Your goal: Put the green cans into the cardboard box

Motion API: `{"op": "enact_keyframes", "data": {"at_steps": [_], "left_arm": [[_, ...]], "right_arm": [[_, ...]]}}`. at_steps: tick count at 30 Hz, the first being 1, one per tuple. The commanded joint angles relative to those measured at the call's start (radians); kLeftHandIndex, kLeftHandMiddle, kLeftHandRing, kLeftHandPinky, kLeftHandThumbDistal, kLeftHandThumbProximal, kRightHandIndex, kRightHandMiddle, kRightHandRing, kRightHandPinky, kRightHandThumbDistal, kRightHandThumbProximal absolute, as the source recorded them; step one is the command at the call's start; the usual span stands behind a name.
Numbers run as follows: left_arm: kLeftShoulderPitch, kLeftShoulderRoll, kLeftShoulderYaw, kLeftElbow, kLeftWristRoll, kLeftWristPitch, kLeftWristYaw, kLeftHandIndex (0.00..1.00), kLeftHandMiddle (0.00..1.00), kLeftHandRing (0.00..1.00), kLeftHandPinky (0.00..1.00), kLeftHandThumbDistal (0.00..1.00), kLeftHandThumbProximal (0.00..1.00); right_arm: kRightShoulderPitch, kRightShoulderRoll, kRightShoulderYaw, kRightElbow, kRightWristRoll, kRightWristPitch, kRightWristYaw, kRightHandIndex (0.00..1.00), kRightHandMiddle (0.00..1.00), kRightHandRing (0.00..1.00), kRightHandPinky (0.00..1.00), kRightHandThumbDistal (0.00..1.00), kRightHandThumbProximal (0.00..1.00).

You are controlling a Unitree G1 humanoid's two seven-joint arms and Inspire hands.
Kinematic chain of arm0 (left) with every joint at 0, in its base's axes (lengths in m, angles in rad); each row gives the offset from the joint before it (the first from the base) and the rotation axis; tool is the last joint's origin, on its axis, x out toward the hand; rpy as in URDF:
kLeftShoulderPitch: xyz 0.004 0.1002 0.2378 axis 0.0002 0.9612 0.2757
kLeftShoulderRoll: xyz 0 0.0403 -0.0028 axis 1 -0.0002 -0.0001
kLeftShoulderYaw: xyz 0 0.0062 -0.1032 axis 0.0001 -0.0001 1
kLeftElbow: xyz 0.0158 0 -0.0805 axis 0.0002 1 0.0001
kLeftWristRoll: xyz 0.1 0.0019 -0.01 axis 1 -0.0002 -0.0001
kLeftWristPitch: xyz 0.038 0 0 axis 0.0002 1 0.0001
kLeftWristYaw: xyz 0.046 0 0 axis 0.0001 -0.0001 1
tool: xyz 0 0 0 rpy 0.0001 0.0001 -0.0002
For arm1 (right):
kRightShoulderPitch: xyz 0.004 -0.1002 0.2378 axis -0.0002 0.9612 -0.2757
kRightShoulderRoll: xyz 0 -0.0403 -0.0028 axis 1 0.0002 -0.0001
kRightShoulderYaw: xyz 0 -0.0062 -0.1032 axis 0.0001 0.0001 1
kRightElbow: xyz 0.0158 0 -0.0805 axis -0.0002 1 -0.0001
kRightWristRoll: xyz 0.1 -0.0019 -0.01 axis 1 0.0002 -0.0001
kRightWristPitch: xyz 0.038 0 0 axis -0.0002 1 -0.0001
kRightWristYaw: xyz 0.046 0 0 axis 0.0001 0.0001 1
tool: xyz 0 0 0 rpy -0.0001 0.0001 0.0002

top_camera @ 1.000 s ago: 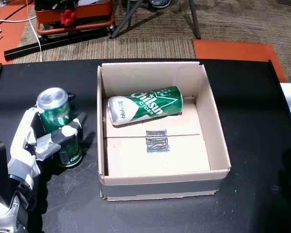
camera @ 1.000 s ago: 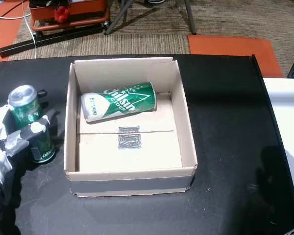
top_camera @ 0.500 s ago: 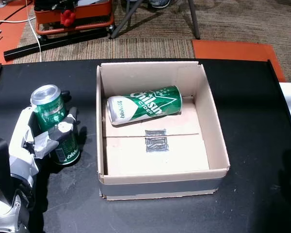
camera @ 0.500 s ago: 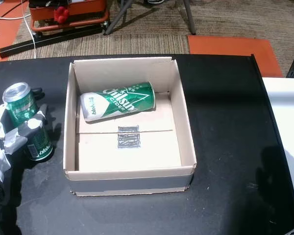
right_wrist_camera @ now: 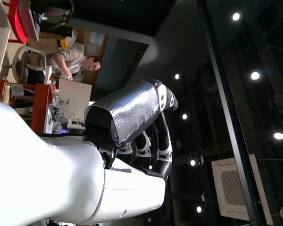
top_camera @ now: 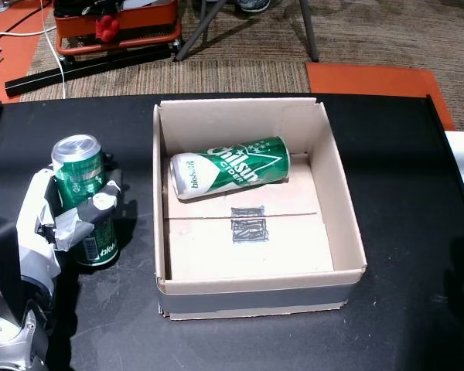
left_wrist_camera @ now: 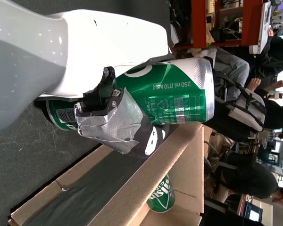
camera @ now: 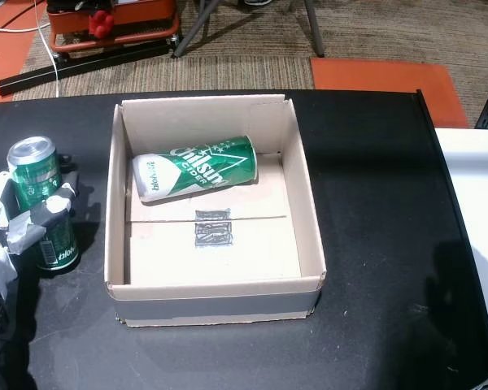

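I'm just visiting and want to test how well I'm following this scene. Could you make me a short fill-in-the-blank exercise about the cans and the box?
1. The left hand is shut on an upright green can that stands ____ the cardboard box.
2. The Chilsung Cider can inside the box lies on its ____.
3. The box stands on a table whose colour is ____.
4. In both head views the ____ hand cannot be seen.

Missing words: outside; side; black; right
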Motion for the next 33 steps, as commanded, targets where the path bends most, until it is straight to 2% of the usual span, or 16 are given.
{"op": "enact_keyframes", "data": {"at_steps": [1,5,15,18,20,21,24,26,29,33], "left_arm": [[-0.010,0.010,-0.007,0.009,0.014,0.001,0.009,0.32,0.46,0.58,0.48,0.42,0.00],[-0.015,0.010,-0.009,0.009,0.013,0.007,0.007,0.34,0.48,0.59,0.50,0.44,0.00],[-0.026,0.012,-0.013,0.007,0.024,0.015,0.016,0.36,0.49,0.59,0.49,0.39,0.00],[-0.028,0.014,-0.017,0.003,0.026,-0.002,0.004,0.38,0.50,0.61,0.50,0.38,0.00],[-0.031,0.019,-0.033,-0.002,0.039,-0.033,-0.007,0.36,0.50,0.62,0.51,0.38,0.00],[-0.035,0.023,-0.047,-0.008,0.051,-0.052,-0.007,0.31,0.46,0.58,0.50,0.41,0.00],[-0.051,0.042,-0.108,-0.026,0.114,-0.143,0.016,0.19,0.34,0.47,0.45,0.34,0.00],[-0.069,0.056,-0.144,-0.036,0.152,-0.196,0.025,0.13,0.30,0.45,0.43,0.33,0.00],[-0.106,0.077,-0.187,-0.055,0.190,-0.270,0.020,0.11,0.30,0.47,0.44,0.28,0.00],[-0.168,0.126,-0.267,-0.081,0.281,-0.390,0.055,0.11,0.29,0.46,0.46,0.20,0.00]], "right_arm": [[-0.010,-0.006,0.000,0.004,0.003,0.000,0.004,0.00,0.04,0.13,0.24,0.71,0.01],[-0.009,-0.001,0.003,-0.001,-0.007,-0.006,-0.008,0.00,0.03,0.13,0.24,0.70,0.02],[-0.019,0.003,0.004,0.014,-0.005,-0.015,-0.003,0.00,0.03,0.12,0.24,0.72,0.01],[-0.024,0.005,0.003,0.026,-0.009,-0.023,-0.002,0.00,0.03,0.12,0.24,0.71,0.01],[-0.027,0.006,0.003,0.032,-0.009,-0.025,-0.002,0.00,0.03,0.12,0.24,0.71,0.01],[-0.029,0.006,0.004,0.036,-0.011,-0.029,-0.002,0.00,0.02,0.11,0.24,0.70,0.00],[-0.035,0.009,0.006,0.044,-0.011,-0.031,-0.003,0.00,0.02,0.11,0.23,0.71,0.00],[-0.038,0.012,0.008,0.049,-0.016,-0.037,-0.008,0.00,0.02,0.11,0.23,0.70,0.00],[-0.043,0.017,0.011,0.063,-0.026,-0.050,-0.016,0.01,0.03,0.12,0.23,0.71,0.00],[-0.055,0.020,0.015,0.090,-0.036,-0.069,-0.018,0.03,0.05,0.13,0.23,0.73,0.02]]}}
